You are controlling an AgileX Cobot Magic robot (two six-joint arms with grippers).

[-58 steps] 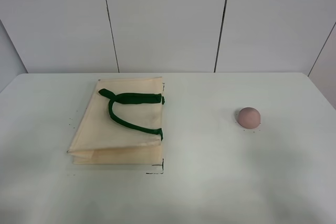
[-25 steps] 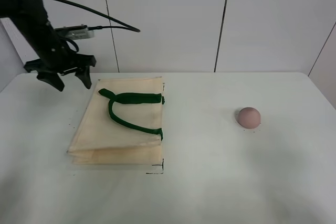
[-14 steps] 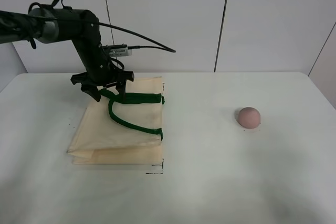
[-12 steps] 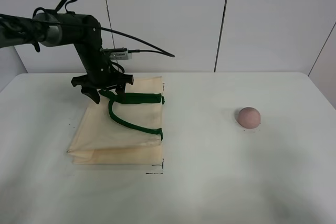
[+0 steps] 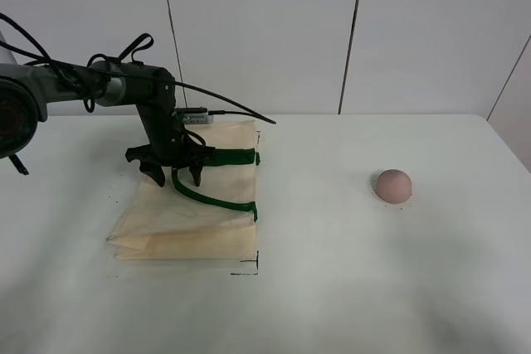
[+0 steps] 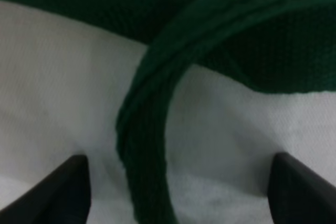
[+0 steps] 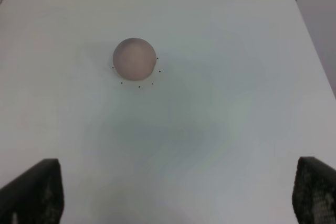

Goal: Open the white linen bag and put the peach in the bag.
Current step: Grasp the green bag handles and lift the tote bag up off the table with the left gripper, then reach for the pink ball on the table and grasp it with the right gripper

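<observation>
Cream cloth is lying flat on the left half of the desk (image 5: 332,288), reaching close to the far edge: it is the white linen bag (image 5: 207,209). We are holding our left gripper (image 5: 174,178) low over the bag with its two fingers spread wide, one on each side of the dark green handle (image 6: 147,145). It is not gripping anything, and we cannot tell if it is touching the cloth. The peach (image 5: 392,185) is sitting toward the right edge, well apart from the bag. Our right gripper (image 7: 173,203) is hanging over the desk near the peach, fingers wide apart, holding nothing.
</observation>
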